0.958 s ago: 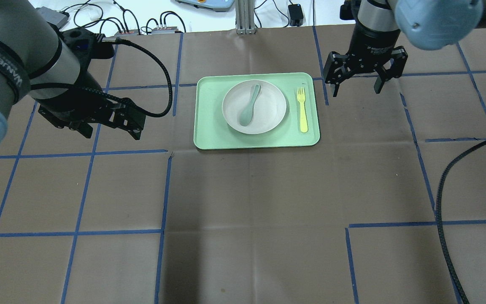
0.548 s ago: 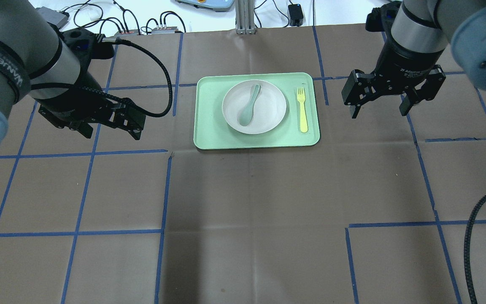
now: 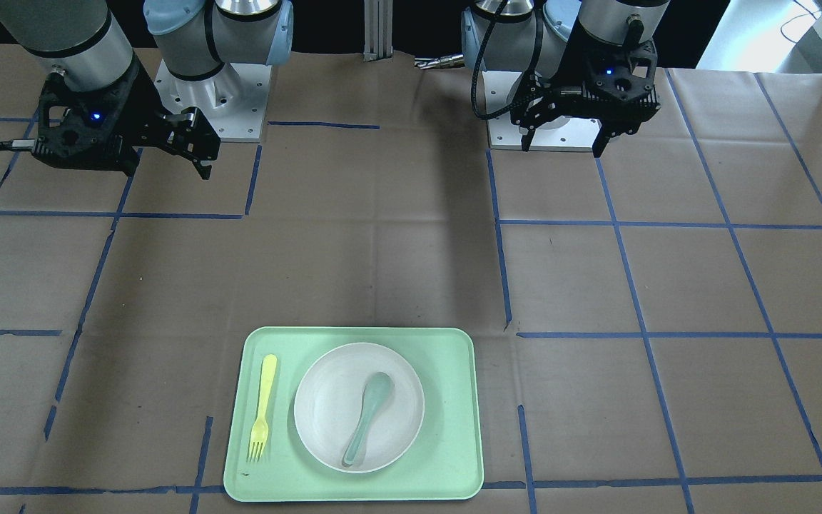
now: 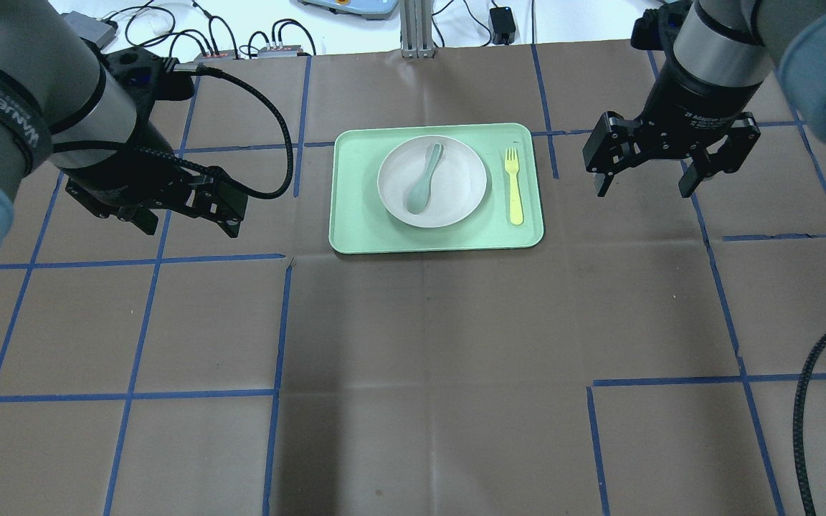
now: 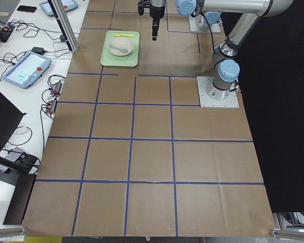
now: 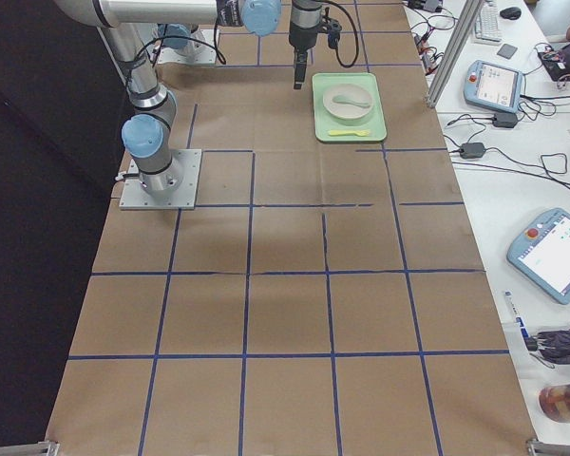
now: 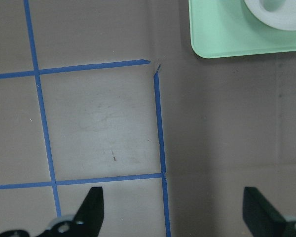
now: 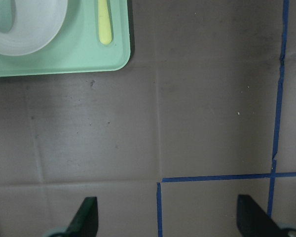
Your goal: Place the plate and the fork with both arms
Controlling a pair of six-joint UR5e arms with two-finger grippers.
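Observation:
The off-white plate [image 4: 459, 188] sits on the mint-green tray [image 4: 355, 242] in the overhead view, with the pale-yellow fork [image 4: 513, 188] lying on the tray to its right. Both also show in the front-facing view: plate [image 3: 325, 410], fork [image 3: 262, 408]. My left gripper [image 4: 191, 228] is open and empty above the table, left of the tray. My right gripper [image 4: 644, 191] is open and empty, right of the tray. The right wrist view shows the fork's handle [image 8: 104, 24] and the plate's edge [image 8: 34, 34]. The left wrist view shows the tray's corner [image 7: 227, 42].
A grey-green spoon [image 4: 424, 180] lies in the plate. The table is covered in brown paper with blue tape lines [image 4: 280, 322]. Cables and boxes [image 4: 241, 43] lie beyond the far edge. A black cable [image 4: 811, 401] hangs at the right.
My right gripper has moved to the right and a little toward the robot, away from the tray's far right corner. The left arm, plate and fork have not moved.

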